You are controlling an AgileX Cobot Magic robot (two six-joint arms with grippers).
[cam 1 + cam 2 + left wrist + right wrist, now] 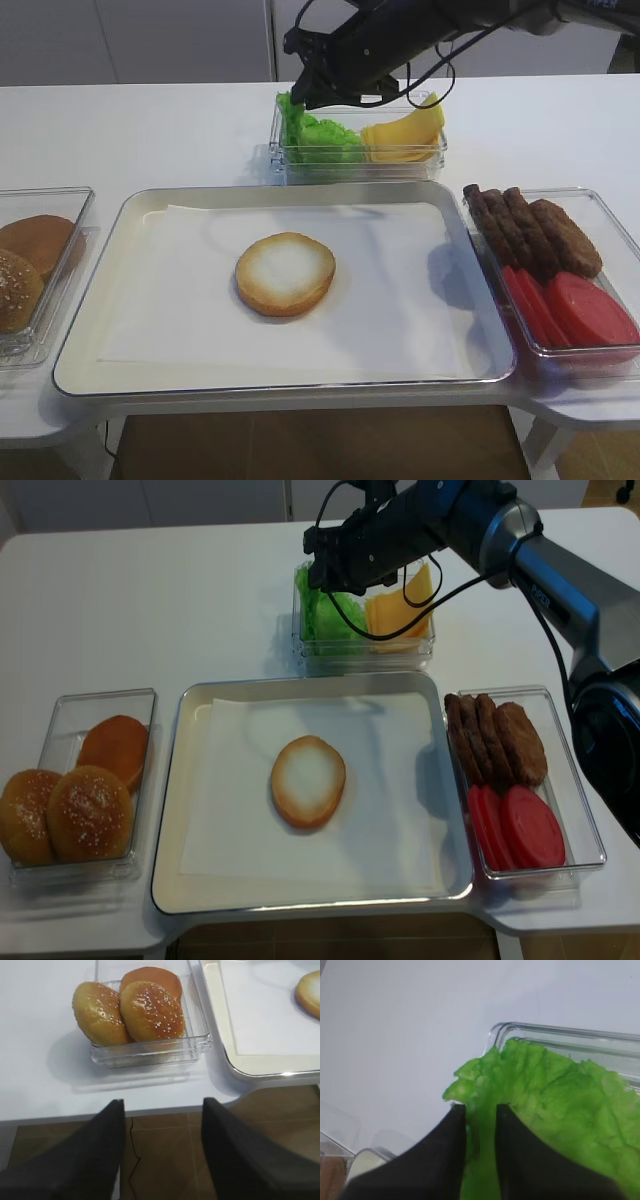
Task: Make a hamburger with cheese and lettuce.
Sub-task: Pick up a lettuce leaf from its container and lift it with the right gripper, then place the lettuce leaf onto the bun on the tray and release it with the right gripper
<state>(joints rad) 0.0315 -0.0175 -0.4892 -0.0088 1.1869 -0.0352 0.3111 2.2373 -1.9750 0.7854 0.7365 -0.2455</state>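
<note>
The hamburger bun half (286, 272) lies whitish face up in the middle of the paper-lined tray (280, 388); it also shows in the other high view (308, 780) and at the edge of the left wrist view (310, 992). The lettuce (320, 135) and the cheese (405, 135) share a clear container (360, 168) behind the tray. My right gripper (300, 100) is over the container's left end, shut on the ruffled edge of the lettuce (555, 1095). My left gripper (162, 1102) is open and empty, off the table's front edge above the floor.
A clear box at the left holds sesame-topped buns (150, 1010), also in the high view (70, 805). A clear box at the right holds dark patties (530, 230) and red tomato slices (580, 310). The right arm stretches over the back of the table.
</note>
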